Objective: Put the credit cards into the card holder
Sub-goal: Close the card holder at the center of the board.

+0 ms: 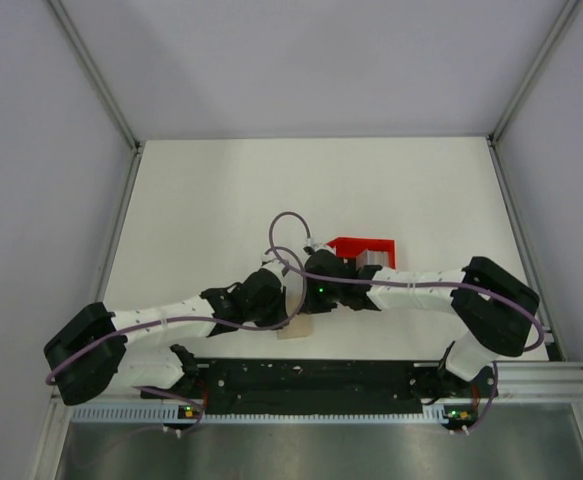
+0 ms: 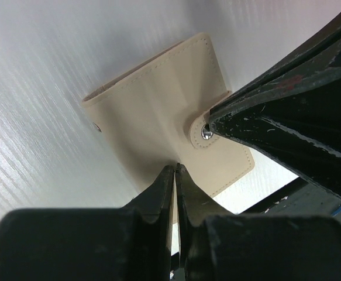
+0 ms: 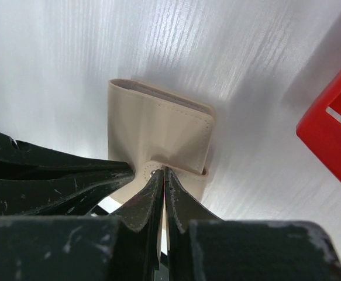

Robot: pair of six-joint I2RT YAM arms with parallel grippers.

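Observation:
The card holder (image 2: 152,105) is a folded beige wallet with a snap tab, lying near the table's front edge; it also shows in the top view (image 1: 294,329) and the right wrist view (image 3: 158,126). My left gripper (image 2: 175,168) is shut on the wallet's near edge. My right gripper (image 3: 162,170) is shut on the snap tab (image 2: 200,130). Both grippers meet over the wallet in the top view, the left gripper (image 1: 287,314) beside the right gripper (image 1: 303,310). A silver-grey piece (image 1: 372,258), possibly a credit card, shows in the red tray; other cards are hidden.
The red open-topped tray (image 1: 363,245) stands just behind the right wrist and shows at the right of the right wrist view (image 3: 333,132). The black base rail (image 1: 311,385) runs along the near edge. Aluminium frame rails border the white table at both sides.

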